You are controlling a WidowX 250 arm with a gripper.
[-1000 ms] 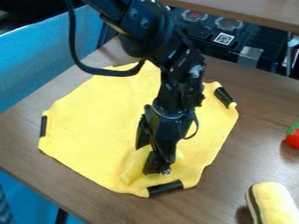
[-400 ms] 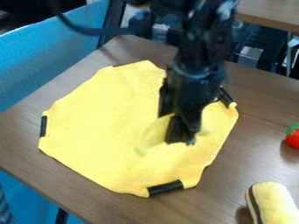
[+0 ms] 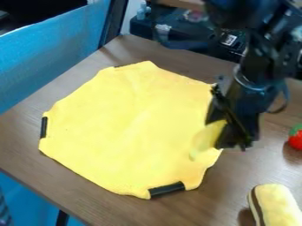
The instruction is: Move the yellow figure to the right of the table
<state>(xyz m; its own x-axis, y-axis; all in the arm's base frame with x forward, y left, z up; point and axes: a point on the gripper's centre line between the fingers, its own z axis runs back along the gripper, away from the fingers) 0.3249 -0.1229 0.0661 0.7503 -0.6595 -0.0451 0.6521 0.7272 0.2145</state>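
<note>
The gripper point(image 3: 231, 140) hangs over the right edge of the yellow cloth, shut on a pale yellow figure point(image 3: 206, 139). The figure sticks out to the left and downward from between the fingers, in front of the cloth's right part. Its other end is hidden by the gripper. I cannot tell exactly how high it hangs above the table point(image 3: 236, 172).
The yellow cloth point(image 3: 124, 132) with black clips at its edges lies flat on the brown table. At the right edge is a red strawberry-like toy point(image 3: 296, 140). A striped yellow roll point(image 3: 276, 206) lies at the lower right.
From low over the cloth's front part, the gripper has moved up and then to the right, and the yellow figure has gone with it. The cloth, strawberry toy and roll have stayed put.
</note>
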